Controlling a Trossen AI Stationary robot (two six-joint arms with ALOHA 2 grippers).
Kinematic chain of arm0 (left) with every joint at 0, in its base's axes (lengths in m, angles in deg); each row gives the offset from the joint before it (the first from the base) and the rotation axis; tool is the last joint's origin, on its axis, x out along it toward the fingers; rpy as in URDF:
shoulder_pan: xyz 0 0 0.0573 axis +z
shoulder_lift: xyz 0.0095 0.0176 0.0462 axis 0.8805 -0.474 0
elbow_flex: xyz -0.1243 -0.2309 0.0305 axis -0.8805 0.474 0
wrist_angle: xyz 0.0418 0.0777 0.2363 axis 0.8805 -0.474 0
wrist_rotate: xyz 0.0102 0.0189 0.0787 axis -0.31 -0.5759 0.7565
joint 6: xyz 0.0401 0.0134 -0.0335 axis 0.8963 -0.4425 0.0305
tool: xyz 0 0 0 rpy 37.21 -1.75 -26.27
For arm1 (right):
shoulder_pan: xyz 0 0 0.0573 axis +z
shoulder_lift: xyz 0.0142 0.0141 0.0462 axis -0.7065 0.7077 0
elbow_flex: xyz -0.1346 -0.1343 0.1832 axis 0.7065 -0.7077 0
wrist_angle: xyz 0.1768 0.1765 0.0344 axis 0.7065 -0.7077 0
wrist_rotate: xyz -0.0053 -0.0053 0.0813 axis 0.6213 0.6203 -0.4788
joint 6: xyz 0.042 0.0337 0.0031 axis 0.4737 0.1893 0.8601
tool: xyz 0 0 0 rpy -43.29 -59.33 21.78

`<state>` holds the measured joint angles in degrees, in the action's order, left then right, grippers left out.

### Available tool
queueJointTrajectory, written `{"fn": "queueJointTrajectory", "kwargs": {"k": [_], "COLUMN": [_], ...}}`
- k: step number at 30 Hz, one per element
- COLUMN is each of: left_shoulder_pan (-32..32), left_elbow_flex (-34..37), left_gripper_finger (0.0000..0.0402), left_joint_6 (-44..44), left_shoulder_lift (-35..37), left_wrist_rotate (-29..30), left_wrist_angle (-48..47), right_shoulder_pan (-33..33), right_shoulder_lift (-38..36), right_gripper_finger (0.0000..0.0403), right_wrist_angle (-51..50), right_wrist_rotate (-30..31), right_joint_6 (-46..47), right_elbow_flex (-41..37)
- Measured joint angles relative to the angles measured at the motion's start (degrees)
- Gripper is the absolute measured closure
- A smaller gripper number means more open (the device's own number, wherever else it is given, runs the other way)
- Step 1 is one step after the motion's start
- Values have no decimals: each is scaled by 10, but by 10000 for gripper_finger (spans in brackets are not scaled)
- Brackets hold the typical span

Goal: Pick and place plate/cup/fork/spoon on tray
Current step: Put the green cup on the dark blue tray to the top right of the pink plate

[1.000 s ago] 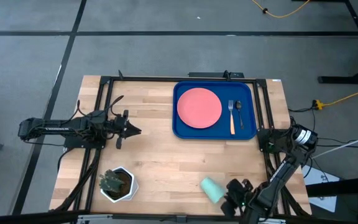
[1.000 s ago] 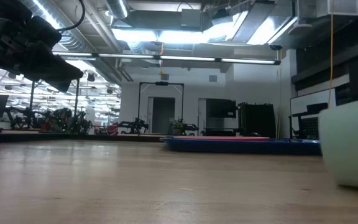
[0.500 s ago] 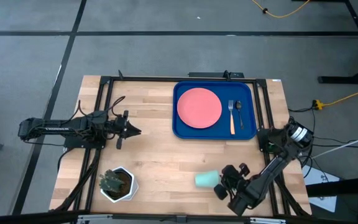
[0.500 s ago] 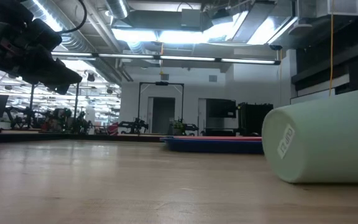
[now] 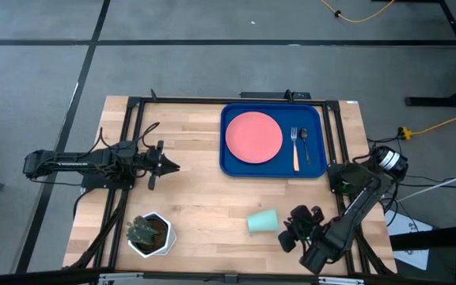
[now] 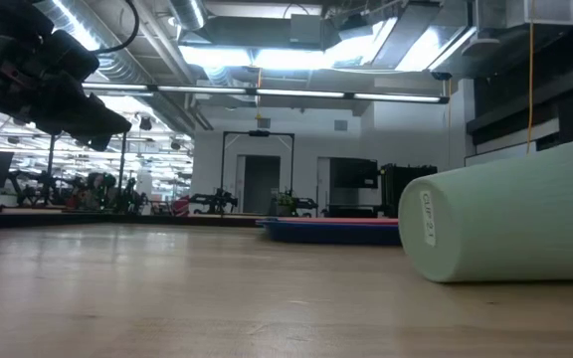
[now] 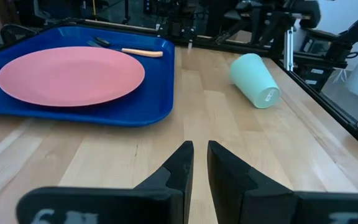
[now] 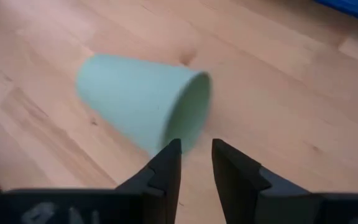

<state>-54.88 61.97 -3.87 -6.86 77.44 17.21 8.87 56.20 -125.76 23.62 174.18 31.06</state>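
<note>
The pale green cup lies on its side on the table near the front edge, its mouth toward the right and its base toward the left. It also shows in the low view and the left wrist view. My right gripper is raised above the table, to the right of the cup's mouth, its fingers nearly together with nothing between them. The coral-pink plate, the fork and the dark spoon lie in the blue tray. My left gripper is shut and empty above the table's left middle. My right gripper comes steeply down from the table's right. I cannot tell whether a fingertip touches the rim of the cup's mouth. The cup lies with its side on the table.
A white pot with a plant stands at the front left. The tray sits at the far right, against the black frame rails. Bare wood lies between the cup and the tray.
My right gripper has gone toward the table's left and far edges, then drawn back a little to the right. The cup has slid left and away from the near edge and turned, so its mouth now faces the gripper.
</note>
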Motion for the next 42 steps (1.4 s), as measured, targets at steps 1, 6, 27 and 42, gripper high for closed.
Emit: {"fn": "queueJointTrajectory", "kwargs": {"k": [1,6,27,42], "left_shoulder_pan": [0,0,0,0], "left_elbow_flex": [0,0,0,0], "left_gripper_finger": [360,360,360,360], "left_joint_6": [0,1,-14,-15], "left_shoulder_lift": [0,0,0,0], "left_wrist_rotate": [0,0,-3,-4], "left_wrist_angle": [0,0,-1,-1], "right_shoulder_pan": [0,1,-90,-87], "right_shoulder_lift": [0,0,-244,-364], "right_gripper_finger": [308,308,308,308], "right_wrist_angle": [9,22,-94,617], "right_wrist_rotate": [8,41,21,3], "right_joint_6": [-3,-18,-75,-267], "right_elbow_flex": [0,0,-179,-477]}}
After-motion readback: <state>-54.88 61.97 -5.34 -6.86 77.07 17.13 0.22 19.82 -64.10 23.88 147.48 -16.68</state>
